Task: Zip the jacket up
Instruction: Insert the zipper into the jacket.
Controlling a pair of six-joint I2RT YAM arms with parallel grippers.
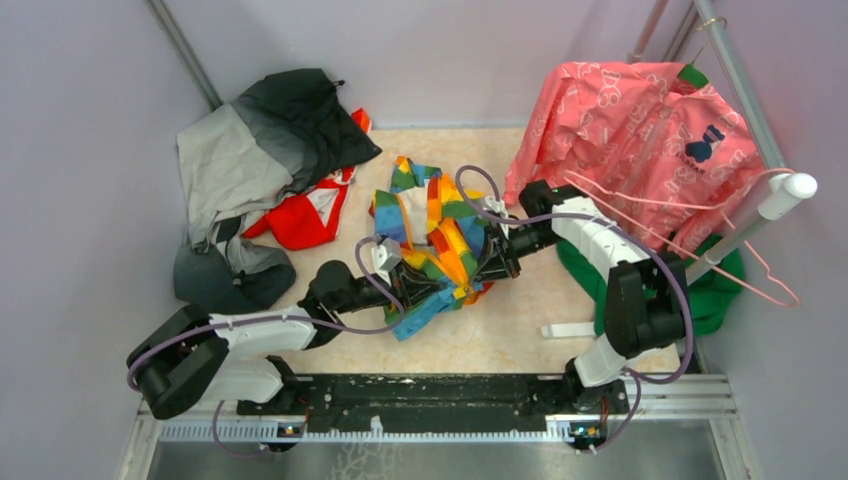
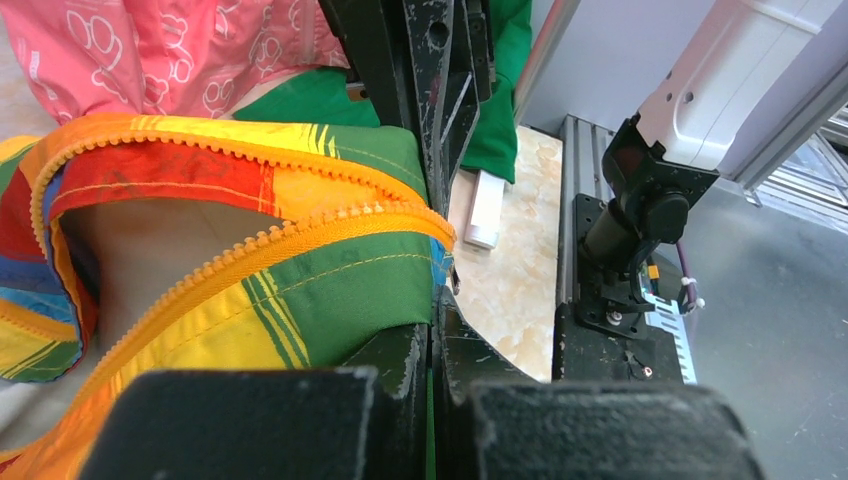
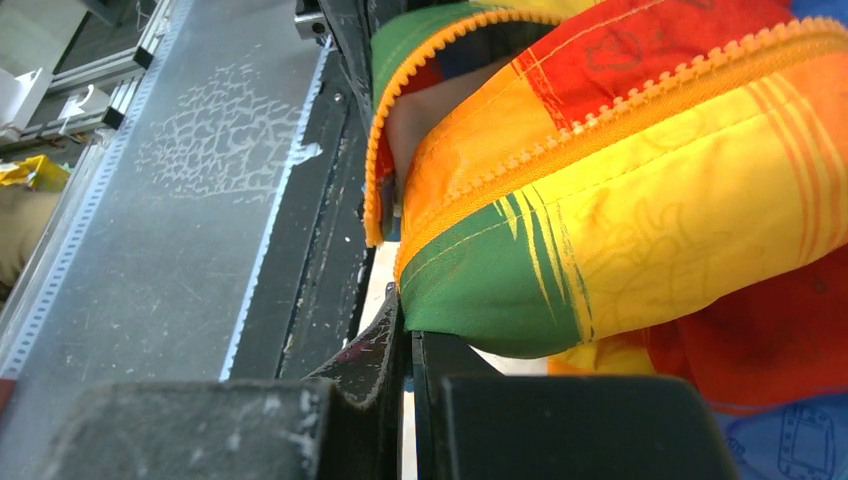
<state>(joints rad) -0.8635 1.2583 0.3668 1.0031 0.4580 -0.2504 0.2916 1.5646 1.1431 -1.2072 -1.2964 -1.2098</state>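
1. My left pincer [image 1: 432,288] is clenched on the green hem corner of the jacket [image 1: 440,235]. My right pincer [image 1: 492,262] is clenched on the facing corner, close beside it.
2. The jacket lies crumpled at the centre of the top view on the surface [image 1: 520,325]. Its orange zipper [image 2: 250,250] is parted, and the two rows of teeth converge near my left pincer.
3. A grey-and-black garment [image 1: 250,150] fills the upper left and a pink garment [image 1: 640,130] the upper right, with green cloth [image 1: 718,290] below it.
4. Bare surface shows below and to the right of the jacket, and a white block [image 1: 567,329] lies there. Walls close off the left, back and right edges.
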